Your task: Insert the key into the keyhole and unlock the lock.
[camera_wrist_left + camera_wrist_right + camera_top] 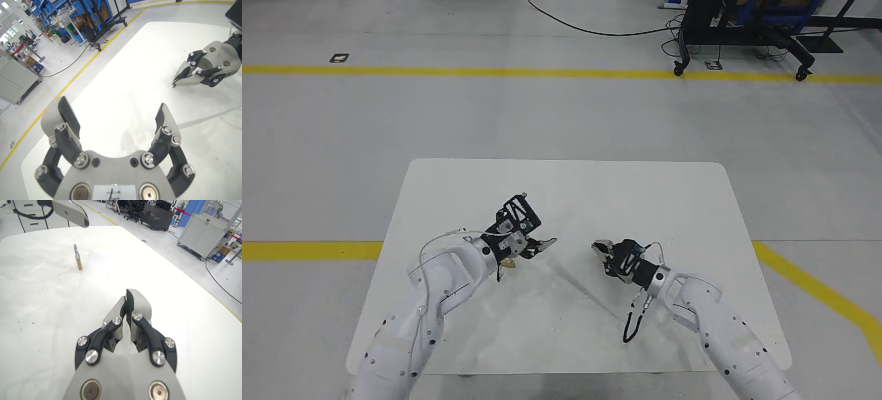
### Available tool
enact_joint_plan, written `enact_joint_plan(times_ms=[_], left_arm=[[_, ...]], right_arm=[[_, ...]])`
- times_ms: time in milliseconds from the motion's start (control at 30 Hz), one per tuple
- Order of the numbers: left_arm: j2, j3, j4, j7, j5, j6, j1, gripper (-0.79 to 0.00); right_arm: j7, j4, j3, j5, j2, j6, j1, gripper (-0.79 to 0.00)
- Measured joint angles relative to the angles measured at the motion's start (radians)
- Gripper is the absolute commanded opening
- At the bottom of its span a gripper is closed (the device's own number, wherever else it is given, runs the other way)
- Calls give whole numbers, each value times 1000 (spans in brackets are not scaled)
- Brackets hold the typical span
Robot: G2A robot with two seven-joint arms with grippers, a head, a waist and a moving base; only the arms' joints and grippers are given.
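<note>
While the right claw (127, 295) is pinched shut on what seems the key (174, 83), the lock (78, 260) stands upright near the bench's (642, 190) middle, ahead and to the left of it, under the wide-open left claw (113, 104), which is nearer.

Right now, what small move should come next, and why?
Probably lower the open left tool around the padlock to steady it: it sits unheld on the table, while the right tool is shut, apparently on the key, some way off.
</note>
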Motion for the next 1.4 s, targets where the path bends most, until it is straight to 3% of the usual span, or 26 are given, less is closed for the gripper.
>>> enact_joint_plan(times_ms=[333,567,800,867,1000,1100,1167,1233,1300,1400], left_arm=[[-11,121,51,-64,197,21,-53,0],[-13,42,20,-1,54,134,-18,0],[-13,37,17,6,43,140,-13,0],[-15,29,13,52,3,145,2,0],[-19,-48,37,225,-286,115,59,0],[-26,-87,86,301,-662,-60,82,0],[-17,-126,134,271,-926,-151,54,0],[-8,-160,152,151,-1153,-165,33,0],[-7,-163,152,65,-1271,-152,34,0],[-7,-161,151,73,-1269,-151,35,0]], right_arm=[[-31,25,-13,-5,-2,-4,24,-785],[-87,-11,32,54,9,-57,-14,-785],[-81,-16,37,58,10,-61,-18,-785],[-87,-18,33,64,9,-67,-21,-785],[-135,6,18,265,-4,-142,-26,-785],[-135,33,8,504,-15,-221,-16,-785],[-92,40,13,612,-16,-250,0,-785],[-42,26,24,674,-14,-249,6,-785],[-1,8,33,708,-12,-240,-1,-785],[3,6,34,712,-11,-238,-3,-785]])
